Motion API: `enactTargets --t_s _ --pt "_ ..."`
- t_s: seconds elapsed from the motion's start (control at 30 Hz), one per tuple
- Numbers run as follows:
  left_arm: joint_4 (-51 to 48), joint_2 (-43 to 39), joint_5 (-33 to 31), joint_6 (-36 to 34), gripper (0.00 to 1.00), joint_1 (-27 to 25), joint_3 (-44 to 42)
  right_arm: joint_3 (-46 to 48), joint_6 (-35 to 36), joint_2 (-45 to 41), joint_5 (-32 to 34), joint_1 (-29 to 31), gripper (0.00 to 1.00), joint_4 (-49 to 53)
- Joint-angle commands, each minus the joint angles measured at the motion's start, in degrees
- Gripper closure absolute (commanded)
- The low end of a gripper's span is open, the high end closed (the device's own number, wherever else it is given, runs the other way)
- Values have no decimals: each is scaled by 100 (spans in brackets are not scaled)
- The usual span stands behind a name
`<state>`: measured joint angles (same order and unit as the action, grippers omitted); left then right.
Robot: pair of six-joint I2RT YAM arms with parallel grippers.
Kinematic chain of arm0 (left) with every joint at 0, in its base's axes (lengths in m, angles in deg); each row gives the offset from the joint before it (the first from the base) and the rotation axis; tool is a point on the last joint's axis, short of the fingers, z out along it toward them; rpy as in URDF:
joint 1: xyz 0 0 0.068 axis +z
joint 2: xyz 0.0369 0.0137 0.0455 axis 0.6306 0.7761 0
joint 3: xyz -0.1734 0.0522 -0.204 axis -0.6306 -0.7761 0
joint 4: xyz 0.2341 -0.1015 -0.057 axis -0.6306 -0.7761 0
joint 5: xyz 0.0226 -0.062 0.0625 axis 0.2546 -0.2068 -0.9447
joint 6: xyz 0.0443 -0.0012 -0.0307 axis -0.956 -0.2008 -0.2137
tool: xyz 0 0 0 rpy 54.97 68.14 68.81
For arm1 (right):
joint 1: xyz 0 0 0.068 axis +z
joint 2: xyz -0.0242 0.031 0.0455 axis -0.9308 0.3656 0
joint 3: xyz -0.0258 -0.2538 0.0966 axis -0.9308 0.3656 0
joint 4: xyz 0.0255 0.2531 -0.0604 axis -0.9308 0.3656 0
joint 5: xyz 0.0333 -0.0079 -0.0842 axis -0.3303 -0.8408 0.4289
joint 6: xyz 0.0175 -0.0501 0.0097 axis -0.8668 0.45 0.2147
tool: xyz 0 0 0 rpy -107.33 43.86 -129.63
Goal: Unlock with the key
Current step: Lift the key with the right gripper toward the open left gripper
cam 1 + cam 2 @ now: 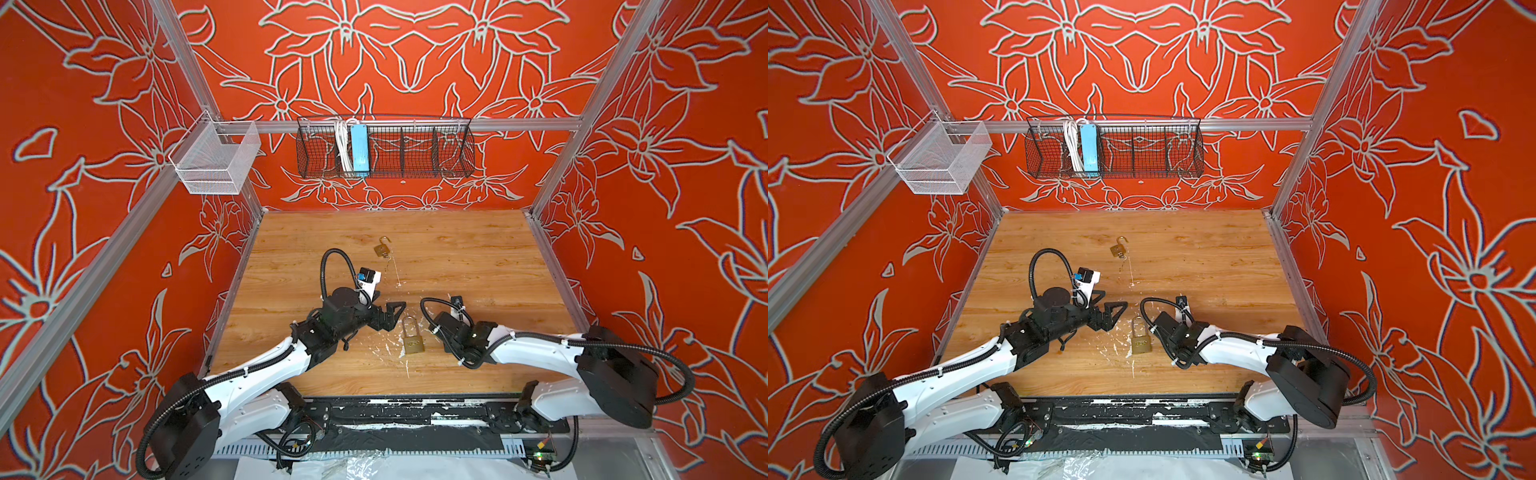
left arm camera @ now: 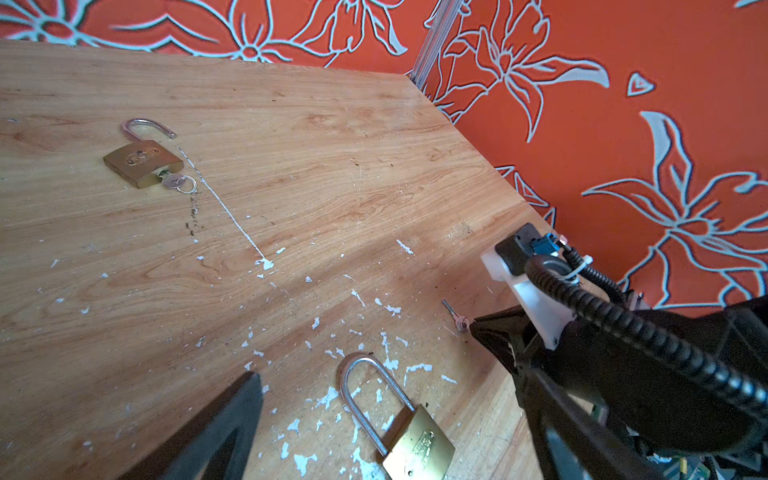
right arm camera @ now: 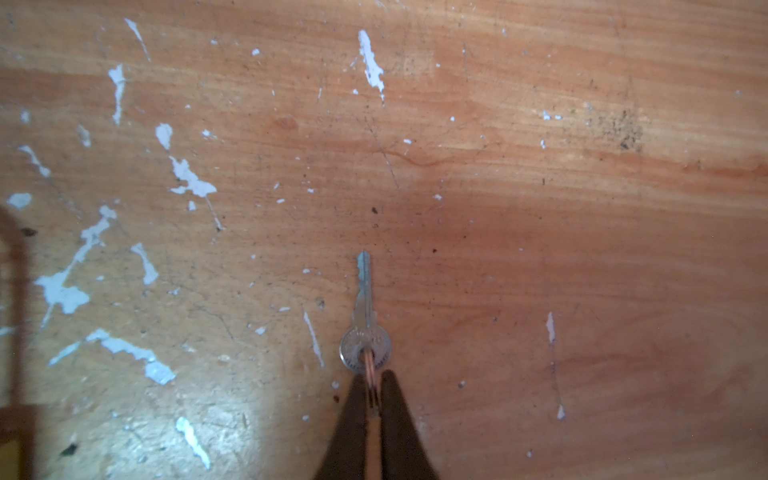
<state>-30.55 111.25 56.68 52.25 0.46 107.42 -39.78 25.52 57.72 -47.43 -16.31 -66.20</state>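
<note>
In both top views, two brass padlocks are counted on the wooden table (image 1: 478,257): a large padlock (image 1: 412,345) (image 1: 1140,344) with a long shackle towards the front, and a small padlock (image 1: 381,248) (image 1: 1118,249) well apart from it, nearer the back wall. The left gripper (image 1: 388,306) is seen just beside the large padlock's shackle, its jaws spread wide and nothing between them. Two baskets are hung on the rails: one white mesh basket (image 1: 216,160) at the left and one black wire basket (image 1: 415,149) at the rear. In the left wrist view, the small padlock (image 2: 143,162) is shown with its shackle swung open and a second key (image 2: 172,181), carrying a ring, seated in its keyway. The large padlock (image 2: 415,444) is shown lying flat with both shackle legs seated in its body. A loose key (image 2: 455,316) is seen at the tip of the right gripper (image 2: 473,328), near the large padlock but apart from it. Two keys are thus counted. In the right wrist view, the right gripper (image 3: 373,386) is almost shut, its two fingertips (image 3: 357,399) closing on the thin ring threaded through the bow of the loose key (image 3: 365,316). The key's blade is pointed away from the fingertips over the paint-flecked table (image 3: 582,208). The large padlock is only a blur at the frame edge.
</note>
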Motion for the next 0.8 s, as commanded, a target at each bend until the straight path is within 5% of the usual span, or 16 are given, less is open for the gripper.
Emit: enactTargets --t_s 0.0,0.47,0.77 --pt "-65 35 -54 -58 3 5 147 28 12 -64 207 31 100 67" --pt "319 -199 -186 -237 2 86 -139 -1590 2233 -271 -690 -335 100 309" --pt "2685 -23 -230 -1407 6 145 -1291 -2834 3049 35 -2037 -813 100 248"
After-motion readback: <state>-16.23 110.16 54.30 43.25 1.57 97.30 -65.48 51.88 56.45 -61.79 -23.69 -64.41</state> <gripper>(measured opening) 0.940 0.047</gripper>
